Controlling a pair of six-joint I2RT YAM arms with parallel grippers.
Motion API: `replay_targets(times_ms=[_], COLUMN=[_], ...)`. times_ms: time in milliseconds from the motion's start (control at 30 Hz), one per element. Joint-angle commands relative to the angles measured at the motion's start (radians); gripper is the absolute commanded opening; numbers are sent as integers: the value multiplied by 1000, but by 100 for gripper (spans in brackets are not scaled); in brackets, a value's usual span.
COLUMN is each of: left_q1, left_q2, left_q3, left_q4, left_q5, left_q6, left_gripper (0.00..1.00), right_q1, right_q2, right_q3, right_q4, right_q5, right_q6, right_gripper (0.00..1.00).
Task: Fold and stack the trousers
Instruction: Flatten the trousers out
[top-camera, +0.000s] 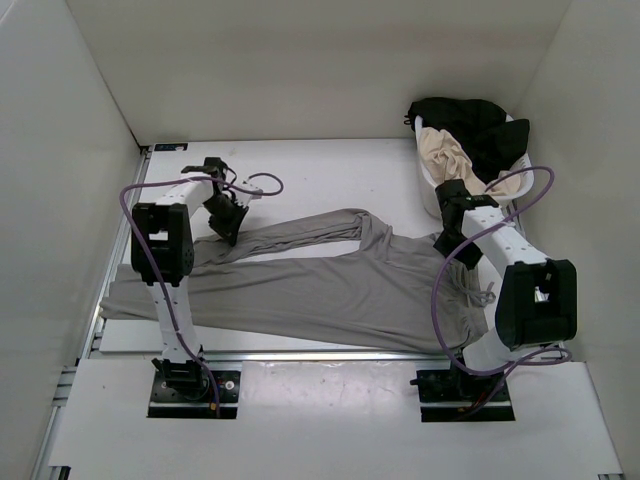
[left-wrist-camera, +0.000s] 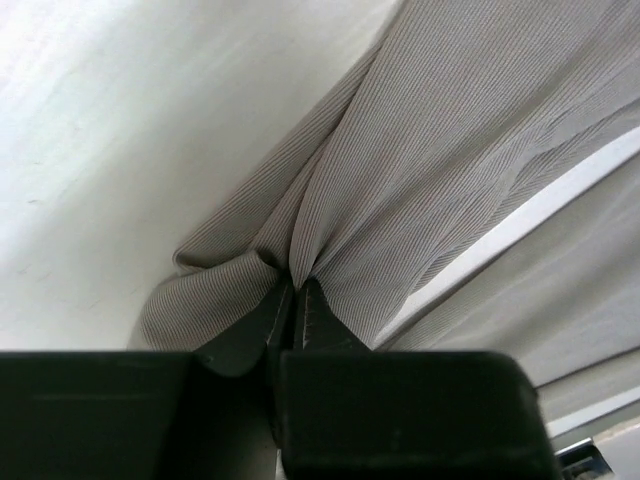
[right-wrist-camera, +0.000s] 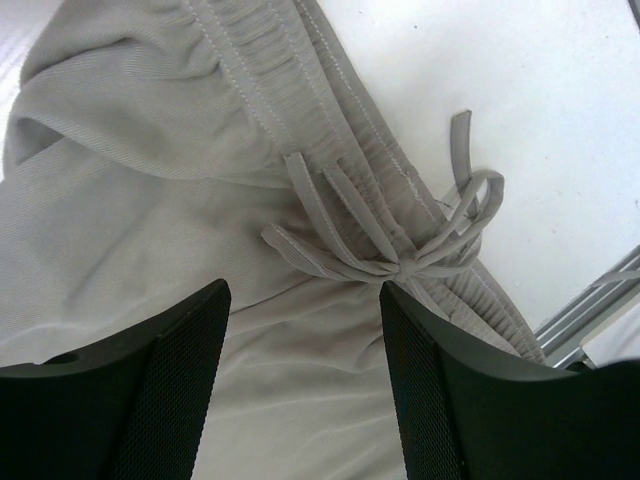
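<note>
The left fingers clamp one leg of the trousers; the right fingers hang wide above the drawstring. The leg is probably best carried over evenly, without dragging.

L arm / R arm: white links, blk joints | purple cables | blk textured jaws
</note>
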Motion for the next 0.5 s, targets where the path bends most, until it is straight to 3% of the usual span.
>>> replay_targets(times_ms=[0, 33, 67, 100, 200, 333, 467], left_q1=[4, 4, 4, 4, 4, 4, 4], left_q2=[-95, -105, -115, -125, -136, -136, -136], left_q3=[4, 4, -8, -8, -19, -41, -62], left_q4=[39, 39, 39, 39, 39, 50, 71], left_q5=[-36, -36, -36, -25, -34, -72, -86], left_q6=[-17, -6, -6, 3, 3, 3, 3], left_gripper=[14, 18, 28, 48, 55, 56, 41], right_q1=[-4, -4, -4, -4, -14, -50, -63], right_q2=[-8, -8, -8, -8, 4, 75, 177], right_q3=[-5, -5, -5, -5, 5, 35, 63], right_q4=[33, 33, 46, 59, 82, 123, 157], right_q5=[-6, -6, -6, -6, -6, -6, -26], right_q6=[15, 15, 15, 15, 36, 55, 55], right_gripper=[67, 67, 67, 69, 72, 72, 77])
